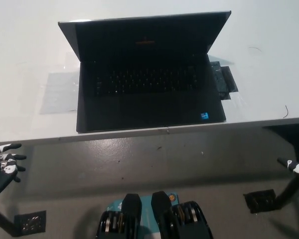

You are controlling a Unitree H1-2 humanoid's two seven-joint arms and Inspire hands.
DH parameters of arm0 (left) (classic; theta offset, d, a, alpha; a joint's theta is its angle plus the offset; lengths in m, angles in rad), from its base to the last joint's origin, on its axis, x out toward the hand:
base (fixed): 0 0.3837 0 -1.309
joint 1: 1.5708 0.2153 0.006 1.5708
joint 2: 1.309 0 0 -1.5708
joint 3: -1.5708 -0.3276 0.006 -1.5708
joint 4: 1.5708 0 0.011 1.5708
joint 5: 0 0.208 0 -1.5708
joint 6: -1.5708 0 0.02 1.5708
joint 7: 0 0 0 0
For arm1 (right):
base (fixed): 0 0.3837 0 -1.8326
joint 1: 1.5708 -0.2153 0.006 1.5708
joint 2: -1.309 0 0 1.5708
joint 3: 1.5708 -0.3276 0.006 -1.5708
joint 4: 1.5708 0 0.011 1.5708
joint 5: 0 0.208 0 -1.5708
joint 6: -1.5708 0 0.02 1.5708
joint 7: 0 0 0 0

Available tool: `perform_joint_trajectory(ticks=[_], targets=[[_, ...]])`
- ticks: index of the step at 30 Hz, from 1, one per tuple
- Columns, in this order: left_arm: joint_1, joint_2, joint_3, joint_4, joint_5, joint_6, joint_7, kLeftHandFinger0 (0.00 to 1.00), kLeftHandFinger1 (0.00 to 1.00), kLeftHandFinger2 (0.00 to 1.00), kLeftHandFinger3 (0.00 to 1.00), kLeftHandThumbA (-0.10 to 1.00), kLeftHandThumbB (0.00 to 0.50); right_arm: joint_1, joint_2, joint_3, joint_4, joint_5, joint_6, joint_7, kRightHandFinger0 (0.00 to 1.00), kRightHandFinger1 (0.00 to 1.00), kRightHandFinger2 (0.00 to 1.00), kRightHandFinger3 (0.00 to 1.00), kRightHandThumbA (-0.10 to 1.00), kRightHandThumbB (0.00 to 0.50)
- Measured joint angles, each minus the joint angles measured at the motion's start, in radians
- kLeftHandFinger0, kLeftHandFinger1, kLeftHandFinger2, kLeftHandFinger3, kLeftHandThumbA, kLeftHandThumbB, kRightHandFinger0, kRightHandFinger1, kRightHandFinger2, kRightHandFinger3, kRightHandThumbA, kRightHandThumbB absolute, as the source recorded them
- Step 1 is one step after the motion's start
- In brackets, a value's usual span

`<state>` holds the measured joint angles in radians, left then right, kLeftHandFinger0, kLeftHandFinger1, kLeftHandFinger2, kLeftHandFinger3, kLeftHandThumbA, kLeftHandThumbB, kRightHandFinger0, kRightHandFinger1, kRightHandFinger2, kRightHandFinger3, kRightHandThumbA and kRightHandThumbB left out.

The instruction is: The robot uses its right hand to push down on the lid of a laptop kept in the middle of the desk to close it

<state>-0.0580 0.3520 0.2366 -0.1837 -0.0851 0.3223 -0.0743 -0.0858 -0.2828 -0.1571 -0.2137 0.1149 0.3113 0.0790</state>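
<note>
laptop [144, 74]: 1 | desk [25, 59]: 1 | black strip beside laptop [224, 82]: 1 | hands: left hand [4, 164], right hand [298, 167]: 2

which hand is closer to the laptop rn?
Roughly equal; maybe right. Both hands sit below the desk edge: left hand at lower left, right hand at lower right, both clear of the open laptop.

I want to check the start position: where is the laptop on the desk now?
In the head view, the open laptop sits in the middle of the white desk, its front edge near the desk's near edge, with a small black object at its right side.
</note>
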Motion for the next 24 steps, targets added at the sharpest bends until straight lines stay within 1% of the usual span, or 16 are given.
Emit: perform_joint_trajectory(ticks=[1, 3, 4, 5, 7, 9, 10, 12, 13, 16, 18, 19, 22, 23, 24], targets=[[0.000, 0.000, 0.000, 0.000, 0.000, 0.001, -0.001, 0.40, 0.46, 0.57, 0.71, 0.20, 0.011, 0.000, 0.002, -0.003, 0.000, 0.004, 0.002, 0.000, 1.00, 0.99, 0.93, 1.00, 1.00, 0.353], [-0.001, 0.001, 0.000, 0.000, -0.001, 0.005, -0.002, 0.40, 0.47, 0.59, 0.75, 0.20, 0.007, 0.000, 0.009, -0.014, -0.002, 0.013, 0.010, 0.000, 1.00, 0.97, 0.91, 1.00, 1.00, 0.352], [-0.002, 0.001, 0.000, -0.001, -0.001, 0.008, -0.002, 0.38, 0.45, 0.57, 0.76, 0.20, 0.001, 0.001, 0.014, -0.021, -0.004, 0.018, 0.013, -0.001, 1.00, 0.98, 0.94, 1.00, 1.00, 0.308], [-0.003, 0.003, 0.000, -0.001, -0.001, 0.012, -0.003, 0.36, 0.43, 0.56, 0.75, 0.19, 0.000, 0.002, 0.018, -0.029, -0.007, 0.024, 0.019, -0.001, 1.00, 0.99, 0.95, 1.00, 1.00, 0.274], [-0.003, 0.005, 0.000, -0.002, -0.002, 0.015, -0.006, 0.37, 0.45, 0.59, 0.77, 0.19, 0.000, 0.005, 0.021, -0.039, -0.018, 0.029, 0.027, -0.003, 1.00, 0.98, 0.95, 1.00, 1.00, 0.287], [-0.004, 0.009, 0.000, -0.002, -0.002, 0.017, -0.010, 0.40, 0.48, 0.62, 0.78, 0.17, 0.000, 0.005, 0.019, -0.052, -0.038, 0.028, 0.045, -0.006, 1.00, 0.94, 0.93, 1.00, 1.00, 0.305], [-0.003, 0.011, 0.000, -0.002, -0.003, 0.018, -0.012, 0.39, 0.47, 0.62, 0.78, 0.17, 0.000, 0.002, 0.016, -0.058, -0.047, 0.028, 0.053, -0.006, 1.00, 0.94, 0.93, 1.00, 1.00, 0.316], [-0.003, 0.014, 0.000, -0.003, -0.004, 0.019, -0.017, 0.39, 0.47, 0.63, 0.79, 0.17, 0.001, -0.011, 0.001, -0.071, -0.066, 0.024, 0.069, -0.007, 1.00, 0.95, 0.94, 1.00, 1.00, 0.321], [-0.003, 0.015, 0.000, -0.004, -0.005, 0.020, -0.018, 0.40, 0.48, 0.64, 0.80, 0.17, 0.000, -0.023, -0.013, -0.076, -0.073, 0.022, 0.079, -0.007, 1.00, 0.99, 0.97, 1.00, 1.00, 0.303], [-0.002, 0.019, 0.000, -0.004, -0.007, 0.019, -0.019, 0.40, 0.48, 0.63, 0.77, 0.13, 0.000, -0.079, -0.061, -0.080, -0.090, 0.012, 0.111, -0.008, 1.00, 0.98, 0.96, 1.00, 1.00, 0.282], [-0.002, 0.019, 0.000, -0.004, -0.008, 0.017, -0.020, 0.40, 0.48, 0.63, 0.76, 0.13, 0.002, -0.126, -0.093, -0.075, -0.095, -0.002, 0.123, -0.008, 1.00, 1.00, 1.00, 1.00, 1.00, 0.297], [-0.001, 0.020, 0.000, -0.004, -0.008, 0.017, -0.022, 0.40, 0.49, 0.63, 0.76, 0.13, 0.009, -0.151, -0.105, -0.070, -0.099, -0.006, 0.130, -0.008, 1.00, 1.00, 1.00, 1.00, 1.00, 0.294], [0.000, 0.021, 0.000, -0.004, -0.008, 0.017, -0.024, 0.41, 0.49, 0.62, 0.77, 0.14, 0.003, -0.227, -0.126, -0.049, -0.103, -0.017, 0.141, -0.008, 1.00, 1.00, 1.00, 1.00, 1.00, 0.290], [0.001, 0.021, 0.000, -0.004, -0.008, 0.018, -0.024, 0.43, 0.50, 0.62, 0.77, 0.14, 0.001, -0.257, -0.130, -0.036, -0.102, -0.020, 0.143, -0.008, 1.00, 1.00, 1.00, 1.00, 1.00, 0.296], [0.000, 0.021, 0.000, -0.004, -0.008, 0.018, -0.025, 0.42, 0.50, 0.62, 0.77, 0.15, 0.003, -0.292, -0.135, -0.022, -0.102, -0.024, 0.144, -0.006, 1.00, 1.00, 1.00, 1.00, 1.00, 0.279]])
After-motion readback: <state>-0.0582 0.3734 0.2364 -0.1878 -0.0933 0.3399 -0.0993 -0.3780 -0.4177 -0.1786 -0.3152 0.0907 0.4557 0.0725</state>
